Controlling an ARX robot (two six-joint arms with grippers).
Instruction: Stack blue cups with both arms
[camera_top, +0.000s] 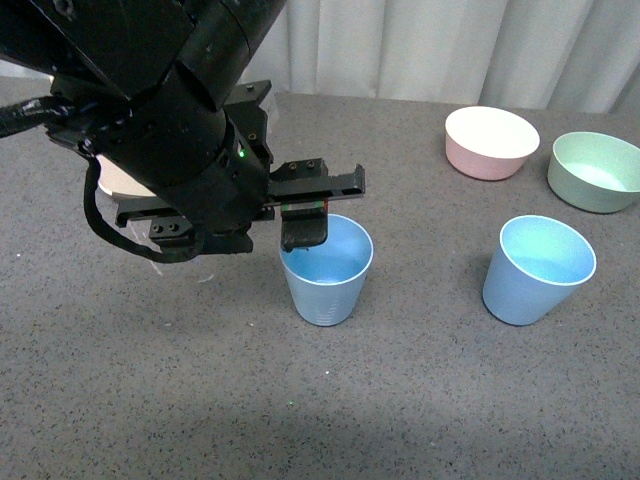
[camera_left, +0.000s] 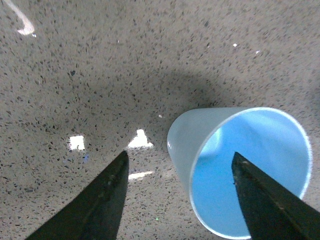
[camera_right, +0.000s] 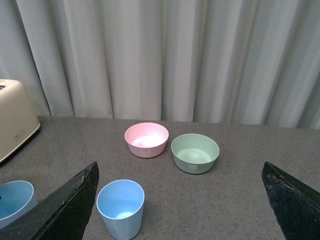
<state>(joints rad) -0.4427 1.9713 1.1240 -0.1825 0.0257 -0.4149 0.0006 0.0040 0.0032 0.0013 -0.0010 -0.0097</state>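
Pink bowl (camera_top: 491, 142) upright on grey speckled tabletop (camera_top: 420, 400). Green bowl (camera_top: 594, 171) just beside it, not touching. Cream toaster (camera_right: 15, 125) well apart on its other side; pale curtain (camera_right: 165, 60) behind.

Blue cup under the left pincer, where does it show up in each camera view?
Front view: blue cup at the centre, left of the other blue cup.
Left wrist view: lower right, its wall between the fingers of the open left pincer.
Right wrist view: cut off at the lower left edge.
Shared landmark: the other blue cup, front and right wrist views only.
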